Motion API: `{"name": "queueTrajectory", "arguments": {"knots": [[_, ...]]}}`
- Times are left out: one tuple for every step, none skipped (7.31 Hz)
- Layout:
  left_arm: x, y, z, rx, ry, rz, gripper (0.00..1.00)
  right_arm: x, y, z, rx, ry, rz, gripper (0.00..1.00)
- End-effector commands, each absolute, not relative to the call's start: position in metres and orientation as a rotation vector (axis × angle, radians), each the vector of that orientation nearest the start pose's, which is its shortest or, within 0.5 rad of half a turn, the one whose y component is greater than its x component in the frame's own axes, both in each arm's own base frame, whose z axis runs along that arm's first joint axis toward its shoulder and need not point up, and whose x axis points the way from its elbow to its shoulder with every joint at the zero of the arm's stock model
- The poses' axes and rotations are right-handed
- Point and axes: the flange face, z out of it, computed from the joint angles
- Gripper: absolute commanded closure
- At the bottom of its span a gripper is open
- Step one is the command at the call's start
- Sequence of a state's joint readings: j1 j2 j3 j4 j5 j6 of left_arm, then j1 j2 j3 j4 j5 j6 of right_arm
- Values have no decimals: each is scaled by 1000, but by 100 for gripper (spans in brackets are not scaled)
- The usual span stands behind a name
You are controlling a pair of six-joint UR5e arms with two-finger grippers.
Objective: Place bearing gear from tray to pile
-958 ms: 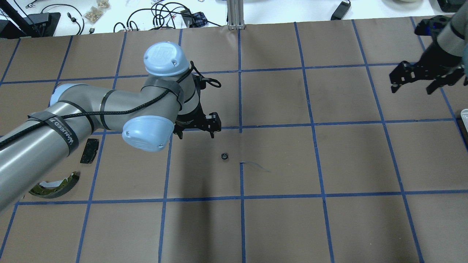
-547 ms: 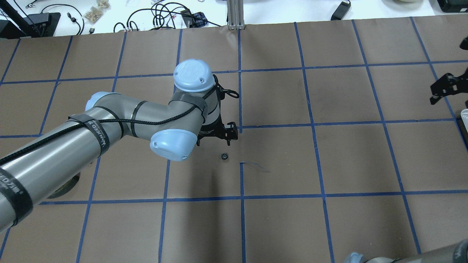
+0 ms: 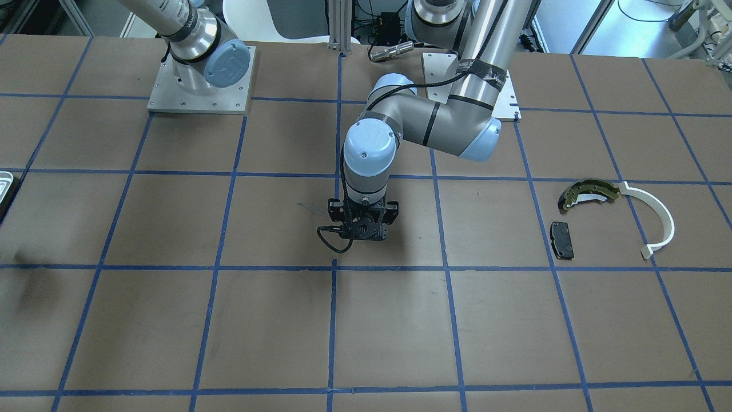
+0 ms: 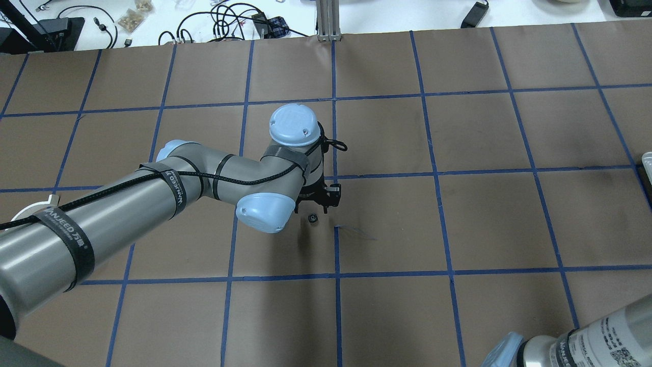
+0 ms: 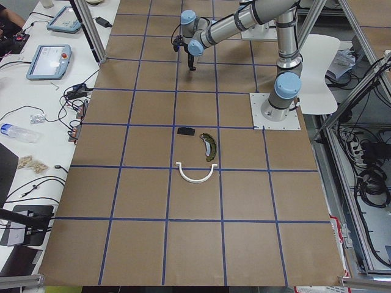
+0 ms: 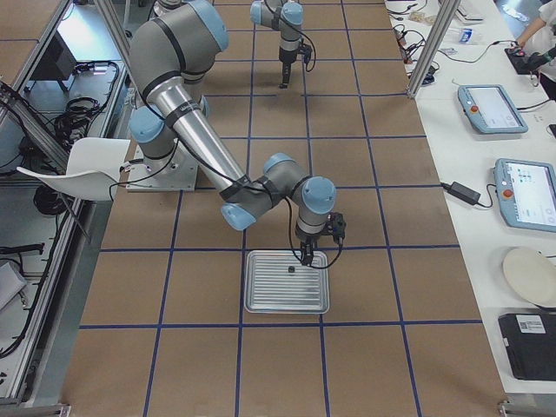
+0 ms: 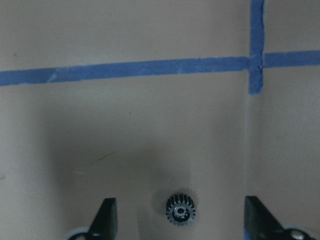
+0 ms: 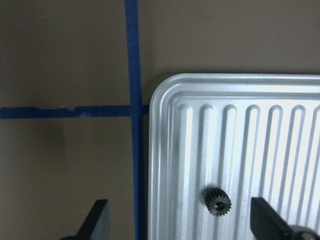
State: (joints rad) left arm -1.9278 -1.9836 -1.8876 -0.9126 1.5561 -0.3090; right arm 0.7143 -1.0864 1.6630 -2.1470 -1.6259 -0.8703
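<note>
Left gripper spread wide around small gear on paper, right gripper also apart over half-cropped tray, second gear seemingly off-centre beneath it.

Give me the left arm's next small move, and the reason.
Probably lower the left hand straight down around the bearing gear. The gear lies flat on the brown mat, centred between the open fingers, and neither finger touches it yet.

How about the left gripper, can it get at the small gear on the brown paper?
Probably yes: the left gripper hangs open right over the gear, which lies between its fingers with nothing around it.
</note>
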Motion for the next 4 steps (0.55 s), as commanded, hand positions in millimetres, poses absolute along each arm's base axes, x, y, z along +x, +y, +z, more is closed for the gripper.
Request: {"name": "queueTrajectory", "arguments": {"knots": [[-318, -466, 174, 80, 3118, 144, 35, -418, -488, 203, -64, 3170, 100, 12], [-318, -466, 173, 80, 3121, 148, 35, -423, -483, 195, -47, 3156, 104, 19], [-318, -465, 173, 73, 3123, 150, 36, -423, -483, 190, -57, 3147, 111, 23], [-318, -465, 173, 75, 3123, 150, 46, -423, -482, 190, -57, 3150, 117, 30]]}}
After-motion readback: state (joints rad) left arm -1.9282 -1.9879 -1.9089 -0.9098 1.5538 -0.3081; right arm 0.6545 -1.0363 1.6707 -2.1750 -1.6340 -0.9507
